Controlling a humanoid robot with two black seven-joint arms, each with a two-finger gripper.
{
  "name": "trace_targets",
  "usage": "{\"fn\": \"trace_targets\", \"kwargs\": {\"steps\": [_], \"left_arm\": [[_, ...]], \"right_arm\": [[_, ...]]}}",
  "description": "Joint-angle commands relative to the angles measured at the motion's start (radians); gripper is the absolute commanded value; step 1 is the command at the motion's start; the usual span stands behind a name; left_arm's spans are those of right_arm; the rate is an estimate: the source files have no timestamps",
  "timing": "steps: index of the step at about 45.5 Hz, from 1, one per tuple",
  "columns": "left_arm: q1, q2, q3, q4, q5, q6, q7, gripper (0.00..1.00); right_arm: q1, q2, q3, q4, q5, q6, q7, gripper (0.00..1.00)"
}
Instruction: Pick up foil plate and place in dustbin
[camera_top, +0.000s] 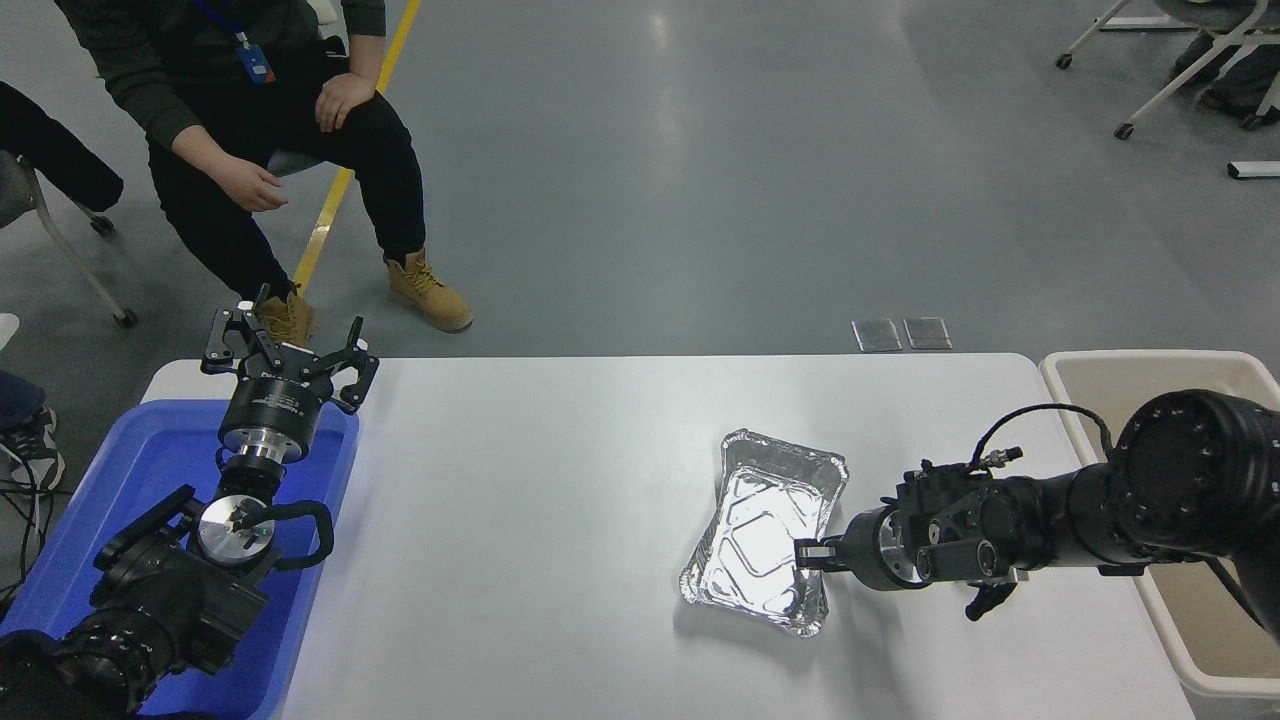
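The right pincer (812, 555) is closing narrow on the foil plate's (765, 520) right rim, so it is probably needing a gentle, firm pinch before lifting toward the dustbin (1090, 365).

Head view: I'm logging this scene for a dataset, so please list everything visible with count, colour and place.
foil plate: 1, silver, table right of centre
dustbin: 1, beige, off the table's right end
blue bin: 1, blue, table's left end
table: 1, white, foreground
seated person: 1, dark clothes, tan boots, top left
floor plates: 2, grey, beyond the table
left gripper: open, parked over the blue bin
right gripper: black, at the foil plate's right rim
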Motion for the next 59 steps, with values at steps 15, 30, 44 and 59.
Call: {"fn": "trace_targets", "kwargs": {"steps": [15,30,44,59], "left_arm": [[0.0,0.0,0.0,-0.001,0.0,0.0,0.0,0.99],[0.0,0.0,0.0,-0.001,0.0,0.0,0.0,0.99],[0.0,0.0,0.0,0.001,0.0,0.0,0.0,0.99],[0.0,0.0,0.0,0.001,0.0,0.0,0.0,0.99]], "right_arm": [[0.122,-0.025,-0.028,0.042,-0.004,0.021,0.008,0.0],[0.473,-0.125,-0.073,0.249,-0.004,0.202,0.01,0.0],[0.803,-0.176,-0.119,0.374,0.005,0.375,0.01,0.0],[1.024,-0.237,-0.16,0.454,0.001,0.502,0.01,0.0]]}}
